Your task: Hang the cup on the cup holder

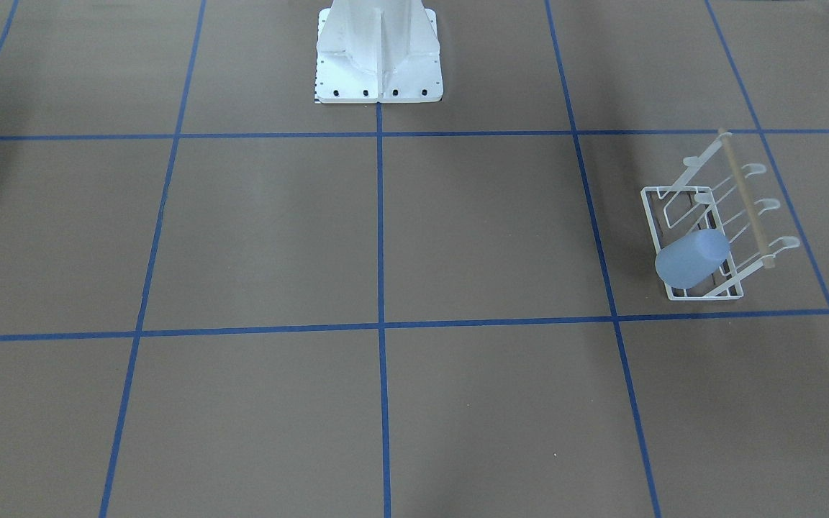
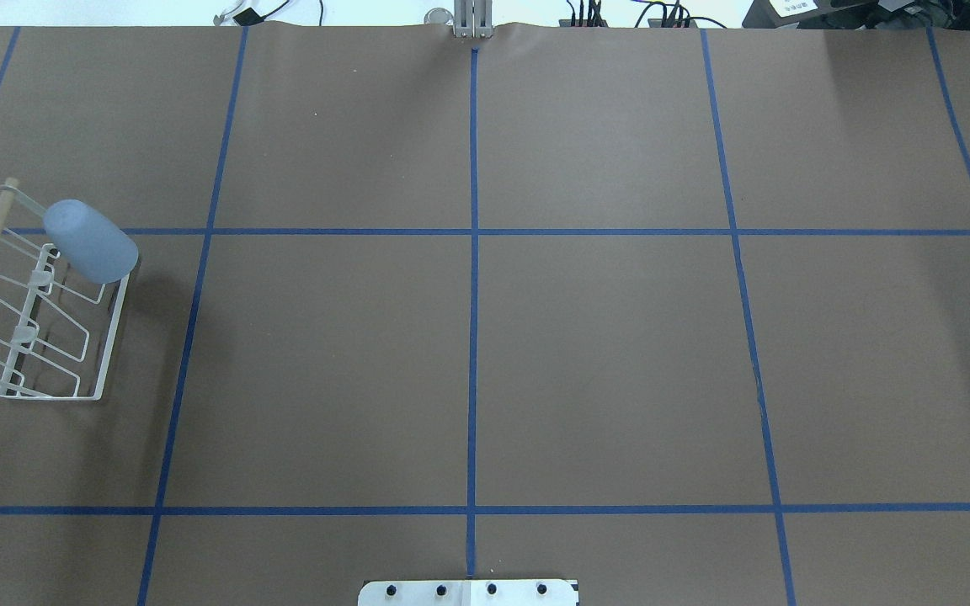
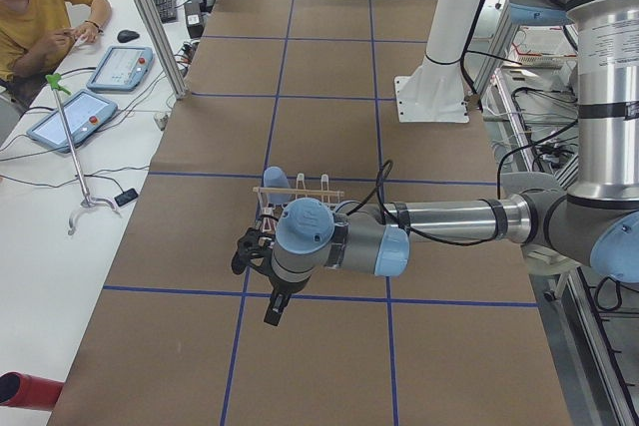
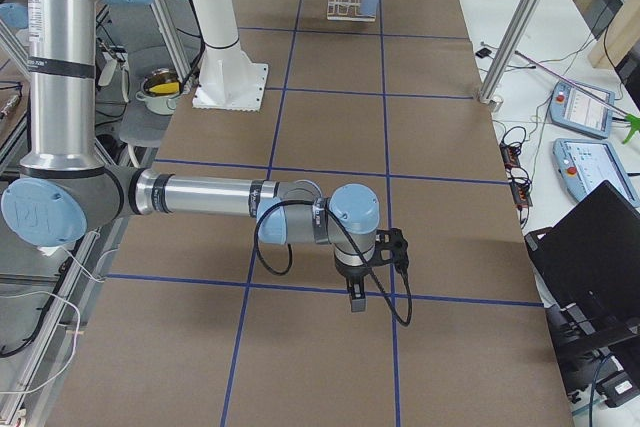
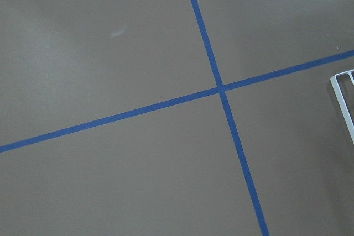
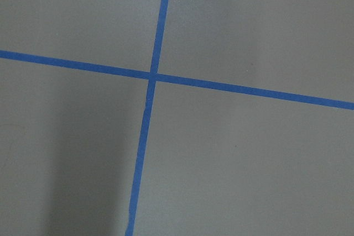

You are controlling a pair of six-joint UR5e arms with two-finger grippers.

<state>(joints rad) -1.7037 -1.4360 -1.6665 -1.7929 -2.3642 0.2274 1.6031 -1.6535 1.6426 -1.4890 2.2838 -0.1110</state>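
Cup [image 1: 691, 259] sits tilted over slanted prong of cup holder [image 1: 649, 216], at rack end farthest from robot. Holder stands on brown desk [image 2: 603, 353] with blue tape grid [image 2: 473, 231], far out on robot's left side. Wooden rod [image 1: 747, 201] runs along rack top. Left hand [image 3: 272, 312] over desk near holder. Right hand [image 4: 357, 299] well apart from it. Opening of either hand: cannot tell.

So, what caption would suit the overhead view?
Pale blue-grey plastic cup hung tilted on white wire rack, left edge of brown table.
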